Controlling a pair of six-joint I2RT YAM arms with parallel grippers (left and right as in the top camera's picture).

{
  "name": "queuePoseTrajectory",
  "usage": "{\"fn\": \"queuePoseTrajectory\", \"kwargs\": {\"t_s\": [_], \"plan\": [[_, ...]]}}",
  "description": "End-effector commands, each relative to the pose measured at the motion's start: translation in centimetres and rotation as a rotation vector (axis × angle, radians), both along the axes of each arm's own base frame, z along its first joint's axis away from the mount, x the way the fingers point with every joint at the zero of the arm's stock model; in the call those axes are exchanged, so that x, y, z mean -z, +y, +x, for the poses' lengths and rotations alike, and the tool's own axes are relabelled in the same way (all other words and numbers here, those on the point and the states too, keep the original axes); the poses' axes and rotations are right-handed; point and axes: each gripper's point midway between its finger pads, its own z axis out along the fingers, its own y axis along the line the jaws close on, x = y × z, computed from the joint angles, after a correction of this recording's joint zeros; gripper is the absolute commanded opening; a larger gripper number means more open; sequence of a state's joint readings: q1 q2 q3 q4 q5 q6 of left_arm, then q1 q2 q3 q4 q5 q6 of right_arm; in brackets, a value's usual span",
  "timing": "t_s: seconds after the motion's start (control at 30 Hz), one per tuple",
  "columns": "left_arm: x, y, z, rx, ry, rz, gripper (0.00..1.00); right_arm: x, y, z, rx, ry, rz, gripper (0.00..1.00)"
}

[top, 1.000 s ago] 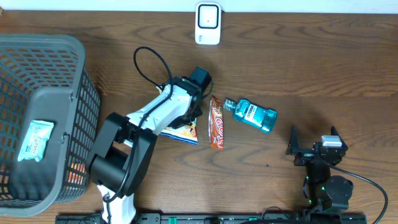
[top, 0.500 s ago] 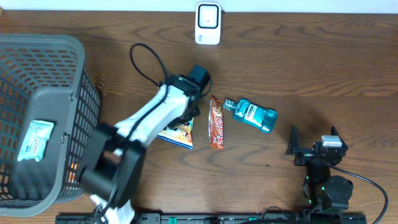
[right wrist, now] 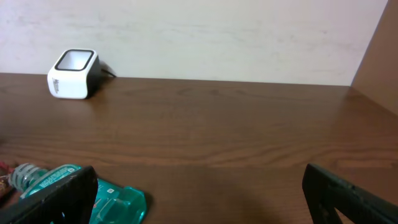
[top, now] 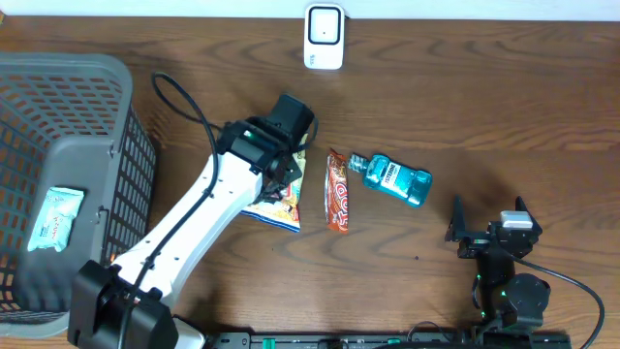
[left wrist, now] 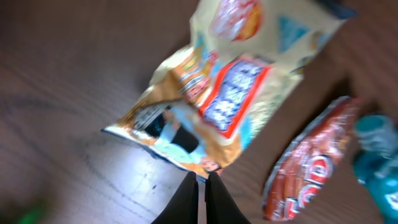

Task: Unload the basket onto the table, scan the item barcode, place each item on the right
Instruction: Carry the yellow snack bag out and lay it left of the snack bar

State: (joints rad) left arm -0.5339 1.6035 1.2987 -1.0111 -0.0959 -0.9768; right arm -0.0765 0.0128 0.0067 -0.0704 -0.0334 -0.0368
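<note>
At the middle of the table [top: 504, 107], you have: the left gripper [left wrist: 200, 178], fingers pressed together above the crumpled snack bag [left wrist: 230, 93], the bag lying directly ahead of the fingertips, printed face to the wrist camera. Just beside the bag: one candy bar [top: 337, 191], then a teal bottle [top: 395, 180]. At the far edge, well apart: the scanner [top: 324, 36]. One basket [top: 87, 107] holding a pale packet [top: 53, 218]. Right gripper [top: 487, 221]: spread wide, holding nothing.

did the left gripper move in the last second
Yes. The left gripper, shut above the snack bag, has shifted toward the basket, away from the red snack bar.
</note>
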Motion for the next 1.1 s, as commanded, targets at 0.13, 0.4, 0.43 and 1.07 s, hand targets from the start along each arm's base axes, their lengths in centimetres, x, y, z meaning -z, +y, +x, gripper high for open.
{"fn": "queuePoseTrajectory", "kwargs": {"t_s": [0.13, 0.4, 0.43, 1.07], "plan": [[5.4, -1.0, -2.5, -0.062, 0.106, -0.095, 0.08, 0.1, -0.2, 0.0, 0.007, 0.004, -0.005, 0.99], [11.7, -0.5, -3.4, -0.117, 0.096, -0.112, 0.07, 0.1, -0.2, 0.0, 0.007, 0.004, -0.005, 0.99], [12.2, -0.4, -3.6, -0.125, 0.106, -0.107, 0.08, 0.1, -0.2, 0.0, 0.007, 0.004, -0.005, 0.99], [1.4, -3.1, 1.4, 0.011, -0.237, -0.17, 0.07, 0.1, -0.2, 0.0, 0.007, 0.004, -0.005, 0.99]]}}
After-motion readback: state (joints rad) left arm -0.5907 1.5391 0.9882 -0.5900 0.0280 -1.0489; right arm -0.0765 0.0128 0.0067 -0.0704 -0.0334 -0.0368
